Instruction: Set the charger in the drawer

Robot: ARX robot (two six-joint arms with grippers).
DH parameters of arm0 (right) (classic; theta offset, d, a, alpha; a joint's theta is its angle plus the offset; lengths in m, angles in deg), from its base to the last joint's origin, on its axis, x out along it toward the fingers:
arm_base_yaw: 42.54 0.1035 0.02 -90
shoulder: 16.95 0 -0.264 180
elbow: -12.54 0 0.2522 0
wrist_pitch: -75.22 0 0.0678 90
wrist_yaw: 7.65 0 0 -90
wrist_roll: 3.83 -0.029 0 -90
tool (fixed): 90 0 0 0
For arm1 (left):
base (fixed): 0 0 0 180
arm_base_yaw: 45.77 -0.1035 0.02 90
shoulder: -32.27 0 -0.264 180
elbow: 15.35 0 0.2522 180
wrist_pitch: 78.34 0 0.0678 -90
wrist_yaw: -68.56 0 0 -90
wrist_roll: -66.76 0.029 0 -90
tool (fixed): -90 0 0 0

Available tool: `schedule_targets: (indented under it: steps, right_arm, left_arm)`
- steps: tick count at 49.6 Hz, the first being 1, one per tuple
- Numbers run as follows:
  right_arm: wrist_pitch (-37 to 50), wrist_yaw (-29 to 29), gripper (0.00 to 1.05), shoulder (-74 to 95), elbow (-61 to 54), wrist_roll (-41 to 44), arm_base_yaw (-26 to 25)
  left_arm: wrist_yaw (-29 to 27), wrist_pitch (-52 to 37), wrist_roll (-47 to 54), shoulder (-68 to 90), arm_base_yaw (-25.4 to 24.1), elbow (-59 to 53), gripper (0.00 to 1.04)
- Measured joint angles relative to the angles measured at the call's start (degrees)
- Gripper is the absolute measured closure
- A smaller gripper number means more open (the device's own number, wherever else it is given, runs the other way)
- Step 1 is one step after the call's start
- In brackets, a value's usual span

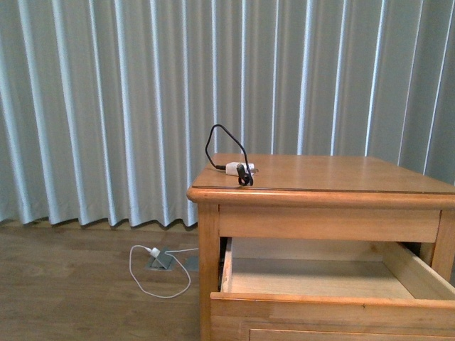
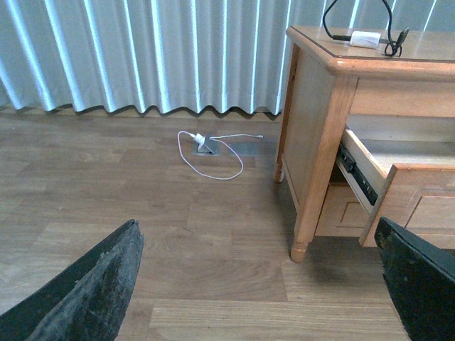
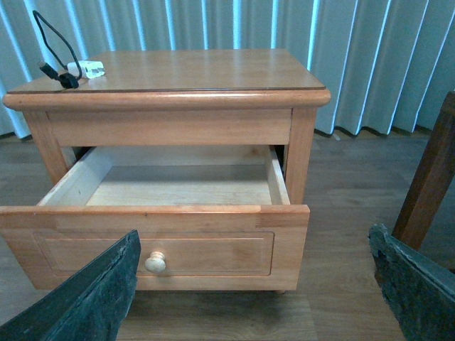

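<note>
The charger, a small white block with a looped black cable, lies on the nightstand top near its left front corner; it also shows as the charger and the charger. The drawer is pulled out and its inside is bare; its front panel carries a round knob. My left gripper hangs open low over the floor, left of the nightstand. My right gripper is open in front of the drawer, nothing between its fingers. Neither arm appears in the front view.
A white plug with a white cable lies on the wooden floor by a floor socket. Pleated curtains hang behind. A dark wooden post stands to the right of the nightstand in the right wrist view.
</note>
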Motion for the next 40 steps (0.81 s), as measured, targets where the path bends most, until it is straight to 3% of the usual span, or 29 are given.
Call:
schedule_targets:
  steps: [2,6,8,24,30,40]
  right_arm:
    - [0.0,0.0,0.09,0.0,0.0,0.0,0.0]
    - [0.0,0.0,0.09,0.0,0.0,0.0,0.0]
    - [0.0,0.02,0.09,0.0,0.0,0.0,0.0]
    - [0.0,0.0,0.09,0.0,0.0,0.02,0.02]
    - [0.0,0.0,0.09,0.0,0.0,0.02,0.02]
    - [0.0,0.02,0.09,0.0,0.0,0.02,0.02]
  left_arm:
    - [-1.68,-0.22,-0.52,0.22,0.59,0.0,0.06]
    - [-14.4,-4.87,-3.08,4.87,5.9,0.15,0.06]
    - [-16.57,-7.89,-3.63,8.83,7.98,0.55,0.06]
    - [-11.13,-26.84,0.11,42.99,11.74,14.58,0.06]
    - [-7.69,-30.4,0.46,55.6,12.22,22.01,0.06]
    - [-6.8,-32.11,2.23,74.42,14.23,37.48,0.06]
